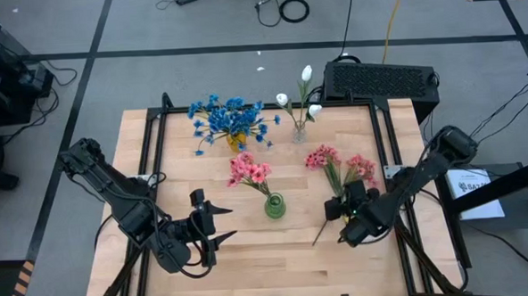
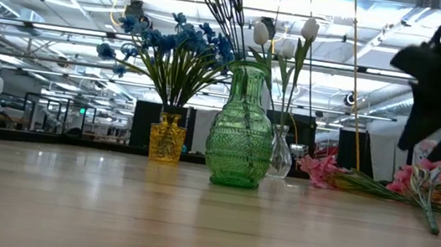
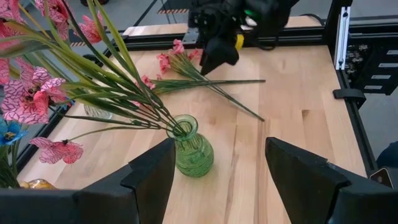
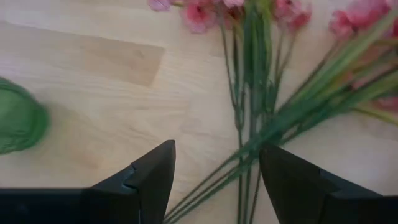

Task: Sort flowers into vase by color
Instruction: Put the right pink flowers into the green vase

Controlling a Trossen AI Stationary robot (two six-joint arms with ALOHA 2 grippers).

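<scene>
Two pink flower sprigs (image 1: pixel 341 167) lie flat on the table at the right, and their green stems (image 4: pixel 245 155) cross. My right gripper (image 4: pixel 217 149) hovers open just above them, one finger on each side of the crossing stems, touching nothing that I can see. More pink flowers (image 1: pixel 247 171) stand in the green vase (image 1: pixel 274 206) at the table's middle. The blue flowers (image 1: pixel 227 118) stand in a yellow vase (image 2: pixel 167 138), and the white buds (image 1: pixel 305 75) in a clear vase (image 2: pixel 280 156). My left gripper (image 1: pixel 221 223) waits open to the left of the green vase (image 3: pixel 191 152).
A black box (image 1: pixel 382 80) sits beyond the table's far right corner. Black frame rails (image 3: pixel 341 37) run along the table's edges. Bare wood (image 1: pixel 278 254) lies between the green vase and the near edge.
</scene>
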